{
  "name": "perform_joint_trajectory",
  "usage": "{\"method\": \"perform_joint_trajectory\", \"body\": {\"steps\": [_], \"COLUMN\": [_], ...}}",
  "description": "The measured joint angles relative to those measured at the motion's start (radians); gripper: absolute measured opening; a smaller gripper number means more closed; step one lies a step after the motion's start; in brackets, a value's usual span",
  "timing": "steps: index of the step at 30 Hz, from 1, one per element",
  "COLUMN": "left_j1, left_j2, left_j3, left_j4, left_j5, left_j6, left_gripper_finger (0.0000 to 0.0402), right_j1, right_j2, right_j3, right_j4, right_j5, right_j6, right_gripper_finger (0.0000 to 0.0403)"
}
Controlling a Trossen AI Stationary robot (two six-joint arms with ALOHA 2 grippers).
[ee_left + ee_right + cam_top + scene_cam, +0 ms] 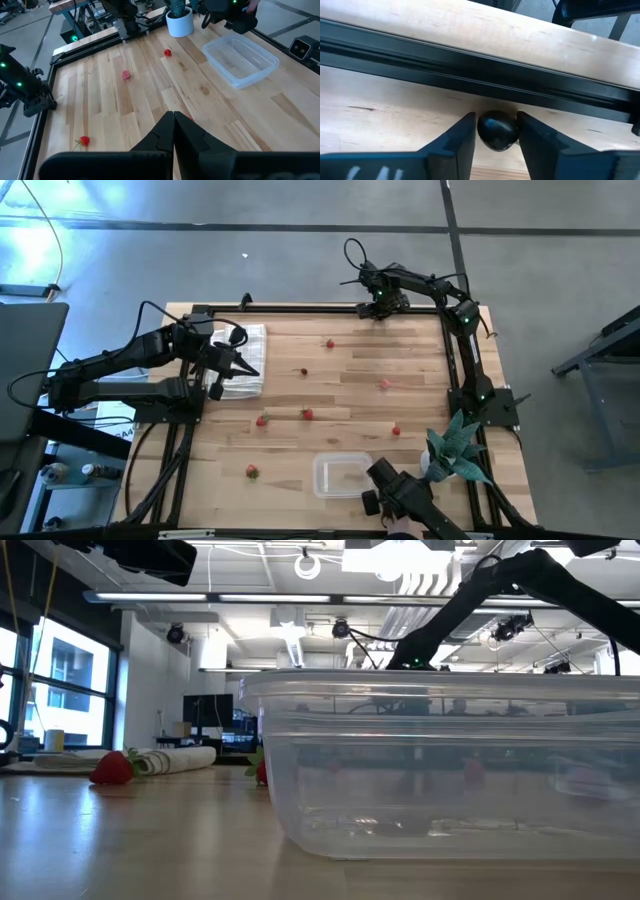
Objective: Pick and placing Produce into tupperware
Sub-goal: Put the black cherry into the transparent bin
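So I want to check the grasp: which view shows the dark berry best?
The right wrist view: the dark berry sits between the right gripper fingers, beside the black rail. In the high view that gripper hides it; the other views miss it.
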Motion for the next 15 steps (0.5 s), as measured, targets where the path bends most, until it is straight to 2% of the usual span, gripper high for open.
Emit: {"method": "perform_joint_trajectory", "body": {"steps": [6,15], "left_j1": [0.0,0.0], "left_j2": [0.0,0.0], "left_j3": [0.0,0.0], "left_j4": [0.0,0.0], "left_j5": [0.0,-0.011], "left_j6": [0.0,0.002], "left_gripper_finger": [0.0001,0.0001], "right_j1": [0.0,0.0], "right_j2": [0.0,-0.002], "right_j3": [0.001,0.001], "right_j4": [-0.005,-0.008], "right_j5": [-0.002,-0.006], "right_j6": [0.001,-0.007], "right_gripper_finger": [0.0107,0.0104]}}
